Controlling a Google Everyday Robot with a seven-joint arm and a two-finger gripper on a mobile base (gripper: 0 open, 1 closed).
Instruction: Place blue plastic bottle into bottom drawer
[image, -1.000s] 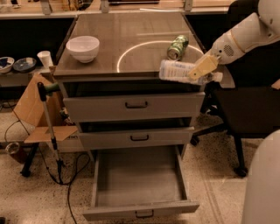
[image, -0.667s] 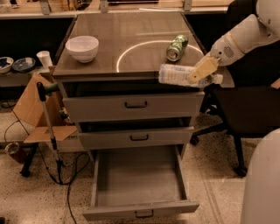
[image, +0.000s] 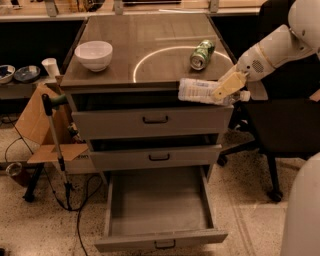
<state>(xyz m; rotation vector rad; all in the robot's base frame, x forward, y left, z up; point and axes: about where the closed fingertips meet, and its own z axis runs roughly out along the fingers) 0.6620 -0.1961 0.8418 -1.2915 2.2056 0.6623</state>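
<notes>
Three grey drawers stack under the cabinet top (image: 150, 30), and only the bottom drawer (image: 157, 205) is pulled out, its tray bare. At the left of the top sits a white bowl (image: 93, 54). Further right, a green can (image: 202, 54) lies on its side.

Just in front of the can and lower, the blue plastic bottle (image: 200, 91) hangs horizontally. It is level with the top's front edge, above the right end of the top drawer (image: 155, 120). Compared with a second ago it has sunk a little and come forward, clear of the surface. The carry therefore looks to be turning from lift-off into descent, though the open tray lies well below and to the left.

The gripper (image: 227, 86) is at the bottle's right end, near the neck. Its pale fingers are clamped across the body, and most of the bottle sticks out to the left of it. The white arm (image: 272, 50) reaches in from the upper right.
</notes>
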